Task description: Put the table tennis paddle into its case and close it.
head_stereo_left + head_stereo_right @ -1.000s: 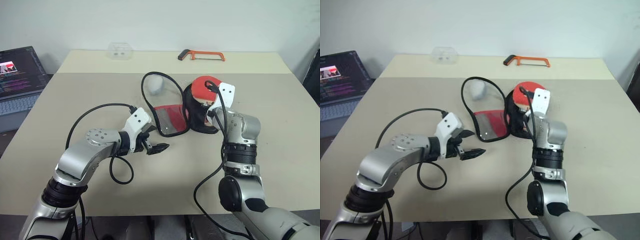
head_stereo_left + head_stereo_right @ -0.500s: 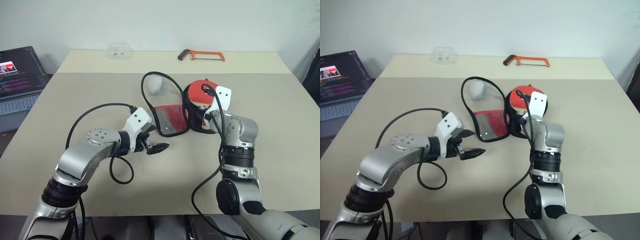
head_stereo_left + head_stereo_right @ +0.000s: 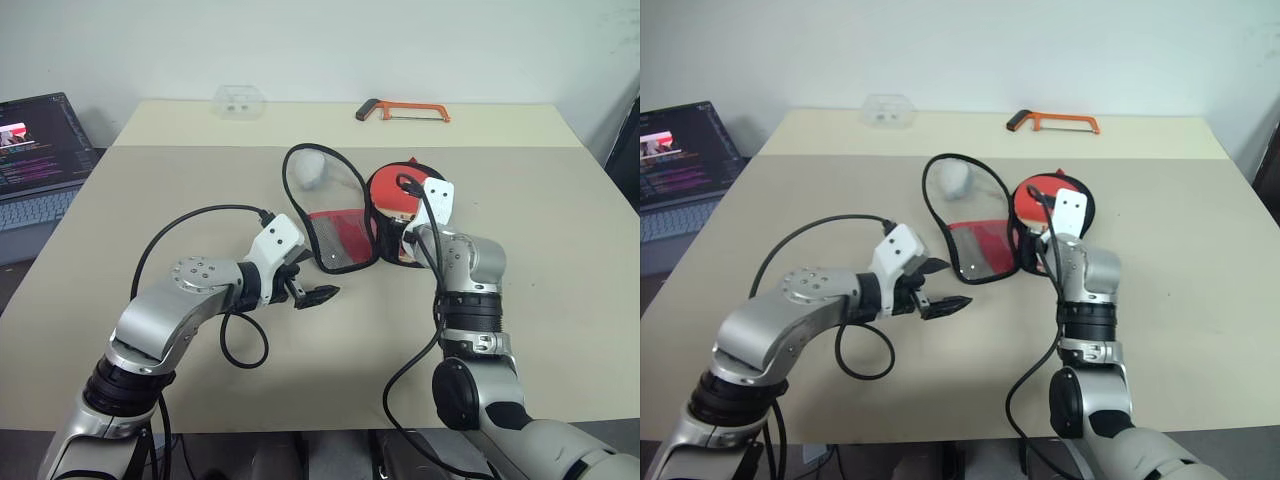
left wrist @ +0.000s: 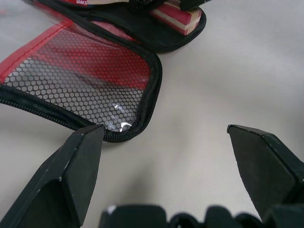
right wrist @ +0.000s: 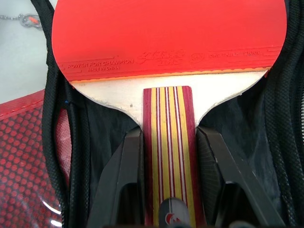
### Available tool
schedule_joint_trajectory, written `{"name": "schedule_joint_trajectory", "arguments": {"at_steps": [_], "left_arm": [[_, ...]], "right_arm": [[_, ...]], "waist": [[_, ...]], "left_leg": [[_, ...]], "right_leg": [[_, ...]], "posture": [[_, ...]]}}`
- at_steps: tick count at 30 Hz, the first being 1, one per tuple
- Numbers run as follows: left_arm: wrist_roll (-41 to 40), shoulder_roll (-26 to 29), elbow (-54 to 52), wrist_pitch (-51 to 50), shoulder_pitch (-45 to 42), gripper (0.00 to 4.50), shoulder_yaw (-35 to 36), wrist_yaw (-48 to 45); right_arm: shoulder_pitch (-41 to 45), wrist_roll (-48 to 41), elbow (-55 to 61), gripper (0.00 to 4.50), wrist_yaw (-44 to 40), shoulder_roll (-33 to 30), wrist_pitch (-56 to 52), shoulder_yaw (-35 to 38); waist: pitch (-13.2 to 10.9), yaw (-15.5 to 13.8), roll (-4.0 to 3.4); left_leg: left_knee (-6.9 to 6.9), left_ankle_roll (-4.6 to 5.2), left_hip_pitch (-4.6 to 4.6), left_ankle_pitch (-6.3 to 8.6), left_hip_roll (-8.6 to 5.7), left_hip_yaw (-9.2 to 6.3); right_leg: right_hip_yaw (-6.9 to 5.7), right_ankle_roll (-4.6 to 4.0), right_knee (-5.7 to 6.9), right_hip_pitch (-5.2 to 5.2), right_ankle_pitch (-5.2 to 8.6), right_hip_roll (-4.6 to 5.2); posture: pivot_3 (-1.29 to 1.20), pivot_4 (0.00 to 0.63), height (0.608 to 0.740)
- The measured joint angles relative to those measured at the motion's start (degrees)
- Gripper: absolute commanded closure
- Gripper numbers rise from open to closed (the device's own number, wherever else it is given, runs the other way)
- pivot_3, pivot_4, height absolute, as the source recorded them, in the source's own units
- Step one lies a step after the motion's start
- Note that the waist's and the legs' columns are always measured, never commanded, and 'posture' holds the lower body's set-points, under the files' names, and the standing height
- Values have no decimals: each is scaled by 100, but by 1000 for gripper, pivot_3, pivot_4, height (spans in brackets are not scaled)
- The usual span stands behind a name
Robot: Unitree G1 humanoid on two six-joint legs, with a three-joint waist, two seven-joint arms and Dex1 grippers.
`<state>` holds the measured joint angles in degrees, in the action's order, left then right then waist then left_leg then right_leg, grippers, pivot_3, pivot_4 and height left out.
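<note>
While the case (image 3: 345,215) lay unzipped on the counter (image 3: 560,260), its red flap with the black mesh pocket was folded out flat and its black half lay just beside that flap. The table tennis paddle (image 5: 168,42) was held by its striped handle between the two black fingers (image 5: 121,175) of the right tool (image 5: 168,166), and its red face was seen resting on the black lining inside the open black half of the case. The left tool (image 4: 166,161) was held with its fingers spread wide and nothing between them, low over the counter just beside the corner of the mesh flap. An orange hacksaw (image 3: 403,109) and a small clear box (image 3: 240,100) were seen well beyond the case, near the counter's far edge.
</note>
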<state>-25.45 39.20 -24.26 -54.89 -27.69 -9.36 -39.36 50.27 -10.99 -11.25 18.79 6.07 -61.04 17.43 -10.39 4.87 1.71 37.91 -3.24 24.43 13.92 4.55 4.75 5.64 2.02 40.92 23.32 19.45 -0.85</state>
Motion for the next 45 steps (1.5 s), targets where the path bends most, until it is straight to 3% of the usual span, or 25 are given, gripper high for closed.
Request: {"name": "schedule_joint_trajectory", "arguments": {"at_steps": [16, 18, 19, 26, 30, 36, 41, 45], "left_arm": [[4, 2, -24, -78, 1, 0, 0, 4], [5, 2, -25, -85, 1, 0, 0, 5], [4, 2, -25, -89, 2, 0, 0, 5], [11, 2, -23, -92, -2, 0, 0, 3], [22, 7, 16, -90, -27, 0, 0, -8], [36, 75, 339, 25, -154, 0, 165, -37], [19, 353, 833, 641, -270, 0, 755, -359], [260, 777, 1584, 1158, -377, 0, 940, -639]], "right_arm": [[49, 124, -662, 3397, -102, -118, 686, -131], [49, 121, -668, 2678, -106, -119, 693, -129], [49, 118, -667, 2544, -119, -121, 696, -127], [49, 81, -575, 63, -128, -147, 646, -136], [39, 72, -254, 24, -127, -267, 286, -122], [37, -97, 1210, 24, -288, -560, -919, -23], [-6, -679, 2344, 24, -1302, -1646, -2064, 10], [-790, -1506, 2667, 24, -3507, -3898, -1772, -586]], "waist": [[3, 0, 2], [4, -1, 2], [4, -1, 2], [6, -8, 2], [5, -10, 2], [5, -17, 2], [5, -24, 2], [5, -100, 3]], "left_leg": [[5, 0, -1, -1, 0, -2], [5, 0, -1, -1, 0, -2], [5, 0, -1, -1, 0, -2], [5, 0, -1, -1, 0, -4], [4, 0, 0, -1, 2, -4], [3, 1, 0, -1, 2, -5], [1, 1, 1, 0, 0, -1], [-2, 23, 1, 12, -9, -2]], "right_leg": [[-1, 0, 6, -1, 0, -1], [-2, 0, 7, -2, 0, -1], [-2, 0, 7, -2, 0, -1], [-3, 0, 7, -3, 0, 0], [-3, 0, 6, -2, 0, 0], [-4, 0, 6, -2, 0, 0], [-4, 0, -2, -1, 0, -3], [-8, 1, -21, -8, 1, -5]], "posture": [[0, 150, 740], [0, 150, 740], [0, 150, 740], [0, 150, 740], [0, 150, 740], [0, 150, 740], [0, 150, 740], [0, 150, 740]]}}
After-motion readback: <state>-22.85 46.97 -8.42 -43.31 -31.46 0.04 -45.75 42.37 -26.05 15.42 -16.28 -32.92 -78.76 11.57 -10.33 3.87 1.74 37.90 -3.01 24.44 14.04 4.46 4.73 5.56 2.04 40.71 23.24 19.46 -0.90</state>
